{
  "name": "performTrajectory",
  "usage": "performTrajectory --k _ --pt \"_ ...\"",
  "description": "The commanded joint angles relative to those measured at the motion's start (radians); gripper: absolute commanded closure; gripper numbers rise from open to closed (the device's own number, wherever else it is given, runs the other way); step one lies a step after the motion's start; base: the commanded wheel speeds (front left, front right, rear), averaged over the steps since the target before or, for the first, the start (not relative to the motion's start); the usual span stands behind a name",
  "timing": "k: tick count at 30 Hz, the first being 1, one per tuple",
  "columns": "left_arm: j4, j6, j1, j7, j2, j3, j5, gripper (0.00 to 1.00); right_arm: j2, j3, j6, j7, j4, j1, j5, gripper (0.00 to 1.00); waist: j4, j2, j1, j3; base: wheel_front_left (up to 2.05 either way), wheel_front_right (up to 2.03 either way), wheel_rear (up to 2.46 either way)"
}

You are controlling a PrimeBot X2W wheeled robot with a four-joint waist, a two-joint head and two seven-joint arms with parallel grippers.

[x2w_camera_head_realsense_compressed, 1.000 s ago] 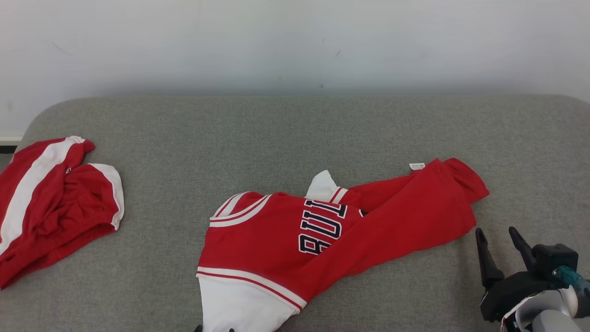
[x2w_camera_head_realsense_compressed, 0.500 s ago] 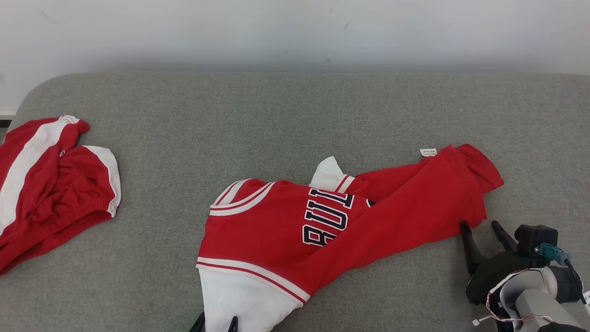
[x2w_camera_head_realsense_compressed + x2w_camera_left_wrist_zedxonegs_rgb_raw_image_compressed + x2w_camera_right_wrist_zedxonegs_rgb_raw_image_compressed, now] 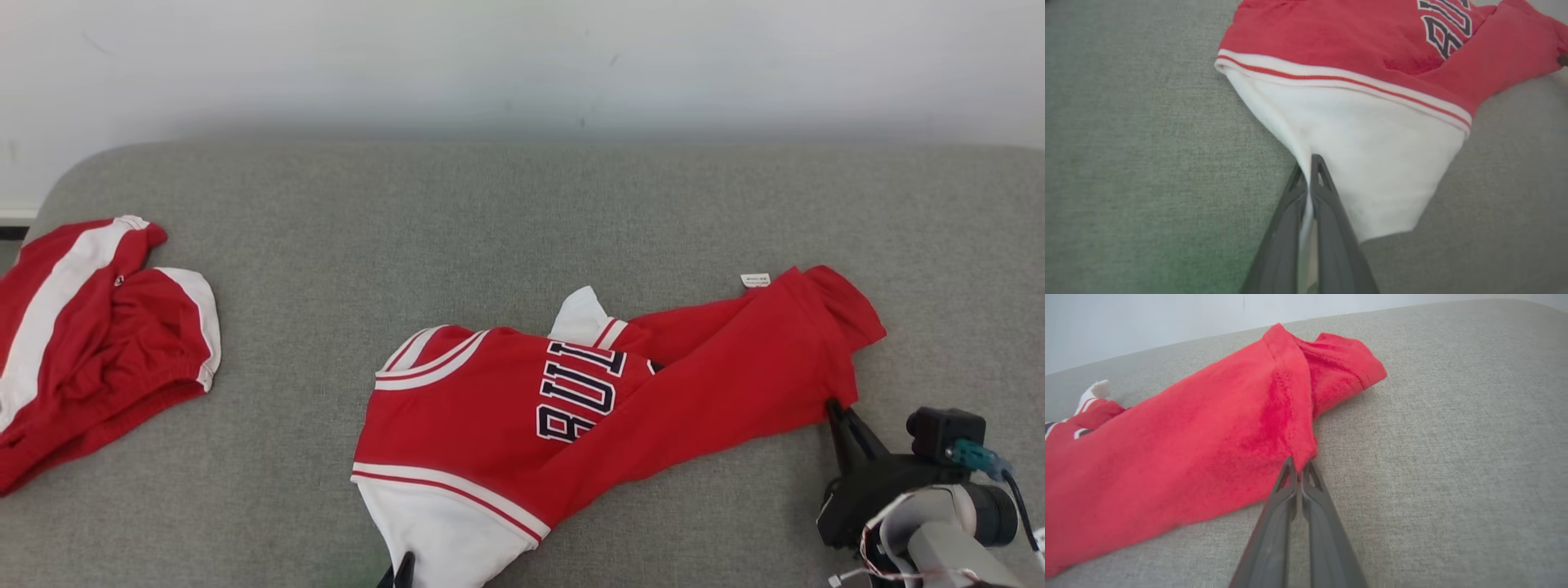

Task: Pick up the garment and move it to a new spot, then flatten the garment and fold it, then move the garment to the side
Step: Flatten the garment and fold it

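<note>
left gripper (image 3: pixel 1308 163): jaws pressed together, pinching the near-left edge of the jersey's white lower panel (image 3: pixel 1372 163); white cloth shows between the two fingers in the left wrist view. right gripper (image 3: pixel 1298 467): jaws also pressed together, nipping the near corner of the red folded end (image 3: pixel 1274 416), a small bite by the look of it. the jersey (image 3: pixel 498 408), red with navy-and-white lettering, lies crumpled and half doubled over on the middle-right of the grey padded surface (image 3: pixel 522 212), with a white label (image 3: pixel 755 280) at its far edge. a second red-and-white garment (image 3: pixel 98 343) sits well apart at the far left.

step in hand, as i judge it: the pick-up for the move. to do it well, lift both arms together and level so neither pinch takes all the weight. the right bite looks shallow, so raise slowly and watch for the hem slipping. keep the grips apart so the cloth hangs open and doesn't bunch. clear the surface before going sideways, and steer away from the other garment.

vs one second ago: both pairs of jaws were spread. the right gripper stood off the red end with a gap, and now it's on the cloth and closed. the left tips barely peeked in at the bottom of the head view, and now they're against the white panel. the jersey lies much the same; the slight overall shift is the head camera moving.
</note>
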Motion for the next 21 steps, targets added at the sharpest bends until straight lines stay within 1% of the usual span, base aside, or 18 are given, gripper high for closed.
performTrajectory --k 1,3,8,13,14,17,19,21 --pt "-0.022 -0.001 0.017 0.000 0.001 0.005 -0.001 1.00 -0.015 -0.001 0.000 -0.006 -0.029 0.033 0.010 1.00 0.003 -0.0001 -0.0001 -0.026 0.00 0.00 0.00" --pt "-0.060 -0.001 0.030 -0.001 0.004 0.016 -0.002 1.00 -0.036 -0.002 0.000 -0.005 -0.085 0.077 -0.010 1.00 0.003 -0.0001 -0.0001 -0.046 0.00 0.00 0.00" --pt "-0.177 0.000 0.058 -0.001 0.008 0.045 0.002 1.00 -0.047 -0.032 0.000 -0.005 -0.225 0.177 -0.019 1.00 -0.011 -0.0001 -0.0001 -0.090 0.00 0.00 0.00" --pt "-0.271 0.000 0.023 -0.001 0.034 0.062 -0.004 1.00 -0.053 -0.037 0.000 -0.005 -0.337 0.205 -0.032 1.00 -0.038 -0.0001 -0.0001 -0.108 0.00 0.00 0.00" --pt "-0.271 0.000 0.023 -0.001 0.034 0.062 -0.004 1.00 -0.053 -0.037 0.000 -0.005 -0.337 0.205 -0.032 1.00 -0.038 -0.0001 -0.0001 -0.108 0.00 0.00 0.00" --pt "-0.307 0.000 -0.029 0.003 0.064 0.049 -0.026 1.00 -0.062 -0.035 0.000 -0.004 -0.383 0.176 -0.025 1.00 -0.048 -0.0001 -0.0001 -0.104 0.00 0.00 0.00" --pt "-0.322 0.000 -0.088 0.020 0.102 0.036 -0.029 1.00 -0.063 -0.033 0.000 0.007 -0.404 0.143 -0.009 1.00 -0.055 -0.0001 -0.0001 -0.095 0.00 0.00 0.00" --pt "-0.339 0.000 -0.164 0.039 0.133 0.015 -0.039 1.00 -0.079 -0.024 0.000 0.018 -0.419 0.101 -0.019 1.00 -0.060 -0.0001 -0.0001 -0.079 0.00 0.00 0.00"
